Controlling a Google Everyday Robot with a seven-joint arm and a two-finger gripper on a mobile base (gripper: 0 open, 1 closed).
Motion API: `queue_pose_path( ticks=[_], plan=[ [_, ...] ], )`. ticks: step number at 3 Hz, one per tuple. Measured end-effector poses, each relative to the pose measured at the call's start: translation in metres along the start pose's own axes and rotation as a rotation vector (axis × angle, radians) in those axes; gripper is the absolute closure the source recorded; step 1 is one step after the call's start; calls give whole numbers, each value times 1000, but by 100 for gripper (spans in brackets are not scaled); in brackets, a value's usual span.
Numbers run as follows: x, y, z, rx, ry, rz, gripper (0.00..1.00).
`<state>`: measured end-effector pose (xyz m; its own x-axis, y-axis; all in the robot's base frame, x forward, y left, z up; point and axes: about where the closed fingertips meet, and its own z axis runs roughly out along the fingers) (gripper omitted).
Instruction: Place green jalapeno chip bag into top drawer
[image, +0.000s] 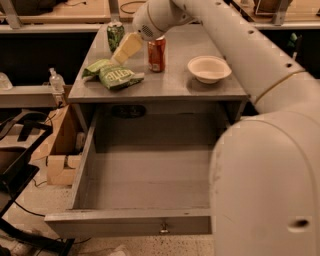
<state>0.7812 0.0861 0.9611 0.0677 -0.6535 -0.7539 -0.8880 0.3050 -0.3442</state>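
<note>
The gripper (125, 48) hung just above the green jalapeno chip bag (115, 76), and it was not clear if it was squeezing or loose. The bag lay on the left side of the table top (175, 87), near a green can (115, 35), a red can (156, 54) and a white bowl (209, 68). The top drawer (125, 223) below was pulled open.
</note>
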Motion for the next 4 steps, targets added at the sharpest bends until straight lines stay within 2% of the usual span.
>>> queue_pose_path(
  ticks=[1, 2, 3, 4],
  plan=[
    [-8, 11, 34, -90, -35, 53, 0],
    [-6, 30, 69, -182, -58, 128, 0],
    [2, 46, 94, -240, -58, 194, 0],
    [15, 54, 109, -241, -11, 213, 14]
  ],
)
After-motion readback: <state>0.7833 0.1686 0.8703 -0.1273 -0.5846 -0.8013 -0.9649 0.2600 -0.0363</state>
